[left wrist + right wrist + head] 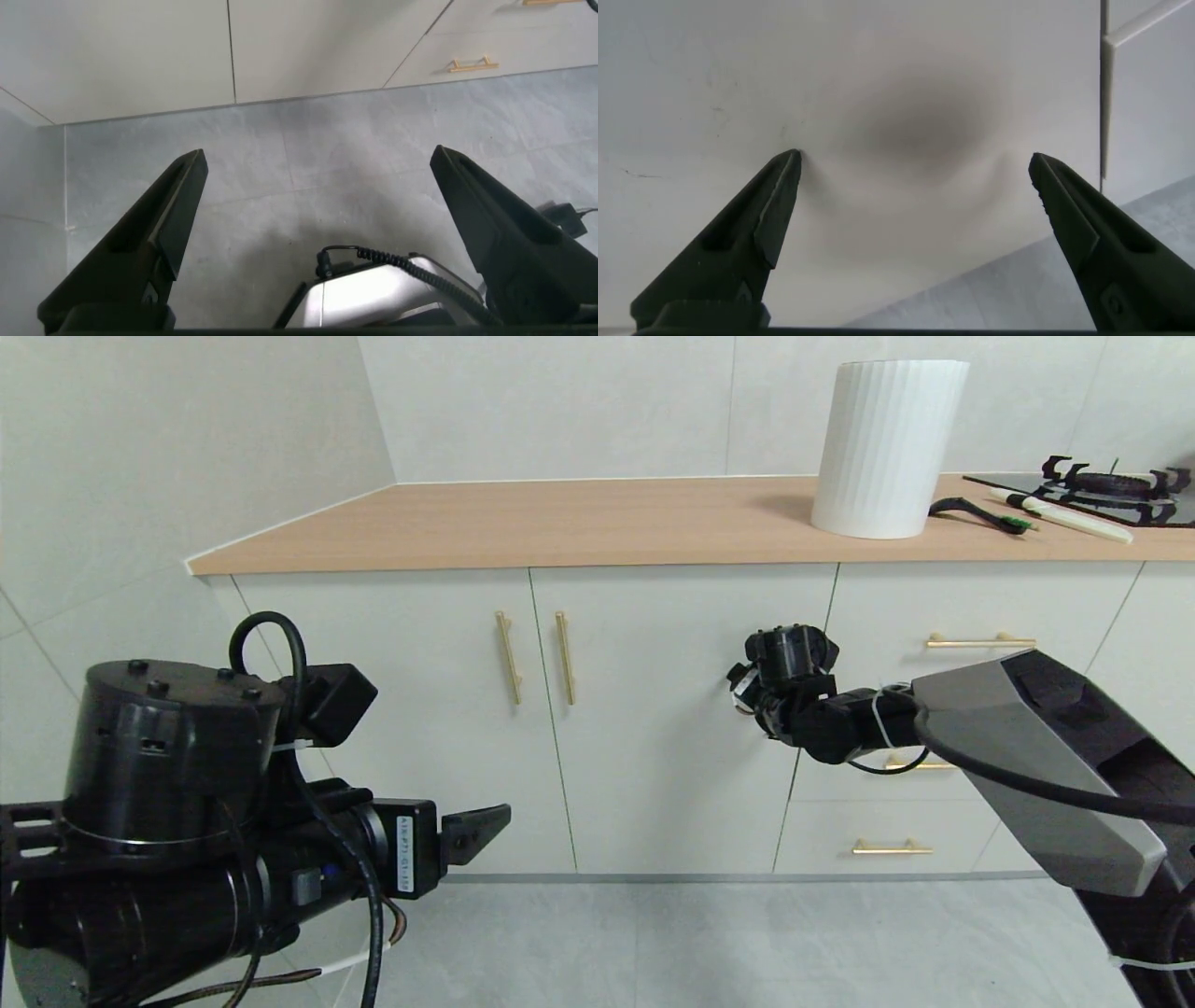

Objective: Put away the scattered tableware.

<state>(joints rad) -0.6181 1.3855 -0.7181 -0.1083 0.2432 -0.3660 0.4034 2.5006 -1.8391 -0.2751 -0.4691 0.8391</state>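
On the wooden countertop [560, 523] stands a tall white ribbed container [887, 448]. Just to its right lie a black-handled utensil with a green part [980, 513] and a long white utensil [1064, 515]. My right gripper [752, 683] [915, 157] is open and empty, held well below the counter and close to a pale cabinet door [906, 84]. My left gripper [485, 821] [318, 157] is low at the left, open and empty, over the grey tiled floor [308, 215].
A black gas burner [1111, 485] sits at the counter's far right. Below the counter are cabinet doors with gold handles [537, 658] and drawers [980, 640] at the right. A tiled wall closes in the left side.
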